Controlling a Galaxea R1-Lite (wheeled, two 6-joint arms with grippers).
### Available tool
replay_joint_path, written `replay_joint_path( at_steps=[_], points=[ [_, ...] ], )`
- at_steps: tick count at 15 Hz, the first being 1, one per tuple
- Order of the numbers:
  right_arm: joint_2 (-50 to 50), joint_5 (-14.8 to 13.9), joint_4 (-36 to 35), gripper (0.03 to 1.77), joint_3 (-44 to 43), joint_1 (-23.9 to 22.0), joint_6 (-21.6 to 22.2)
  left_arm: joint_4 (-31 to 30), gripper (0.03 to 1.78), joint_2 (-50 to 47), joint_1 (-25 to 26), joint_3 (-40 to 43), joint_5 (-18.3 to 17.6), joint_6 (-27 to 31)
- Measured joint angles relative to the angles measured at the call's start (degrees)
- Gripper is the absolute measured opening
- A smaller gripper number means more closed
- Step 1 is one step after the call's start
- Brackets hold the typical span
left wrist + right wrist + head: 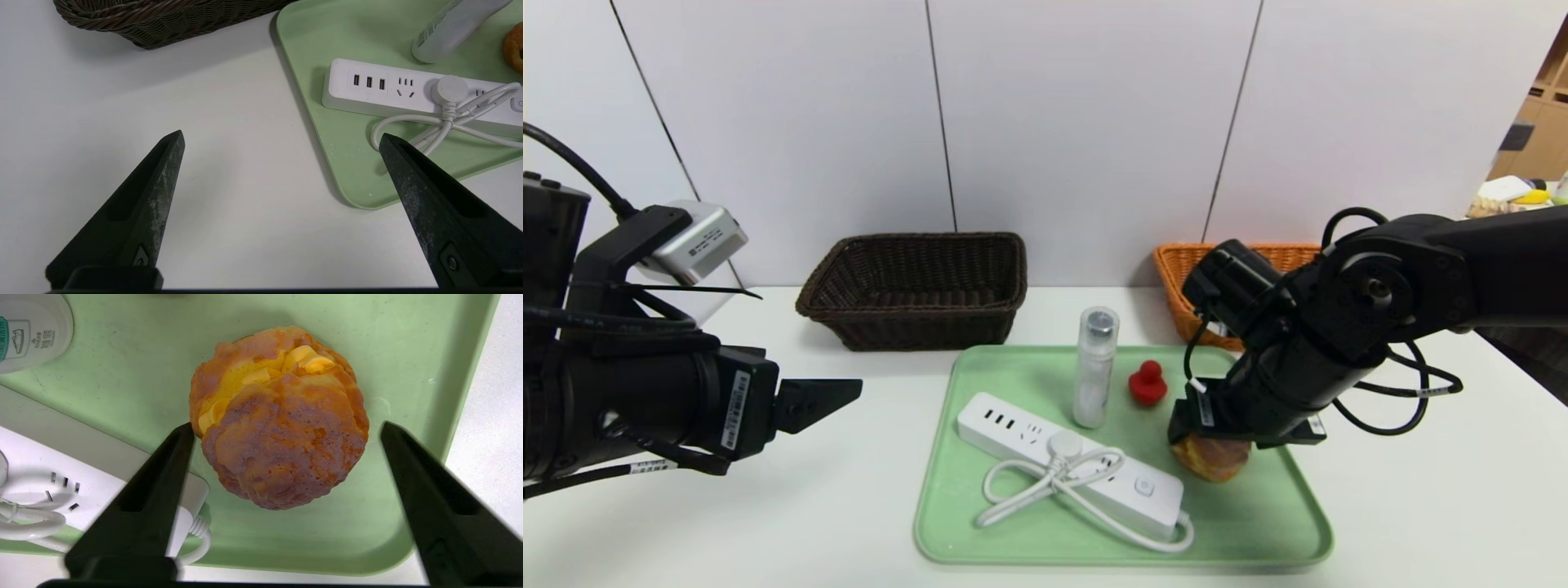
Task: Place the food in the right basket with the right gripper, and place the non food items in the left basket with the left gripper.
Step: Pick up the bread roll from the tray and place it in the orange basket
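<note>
Head view shows nothing sorted yet: bun [1211, 457], power strip [1070, 465], bottle [1094, 367] and red toy [1147, 384] all sit on the green tray [1258, 523]. Right hand [286, 428] straddles the bun, fingers apart, not gripping; left hand [282, 139] waits wide over bare surface [768, 523]. Both baskets stand far, the orange one partly hidden by the right arm.

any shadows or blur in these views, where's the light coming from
Head view: soft overhead light, a faint shadow under the right gripper on the green tray. Left wrist view: the dark basket casts a diffuse shadow on the table. Right wrist view: the bun is sharp; the nearest finger has blurred edges.
</note>
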Motion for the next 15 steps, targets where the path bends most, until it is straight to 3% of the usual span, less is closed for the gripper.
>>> replay_joint_path(
  at_steps=[3,6,15],
  points=[
    [0.56,-0.02,-0.04,1.03,-0.11,-0.17,-0.02,0.00,1.69,0.00,-0.52,0.00,0.02,-1.27],
    [1.22,0.11,-0.09,0.81,-0.06,-0.20,0.00,0.00,1.69,-0.11,-0.72,0.11,0.00,-1.51],
    [-7.08,0.04,0.91,0.79,-4.63,2.41,0.00,0.00,1.69,-0.83,-1.21,0.33,0.00,-1.73]
  ],
)
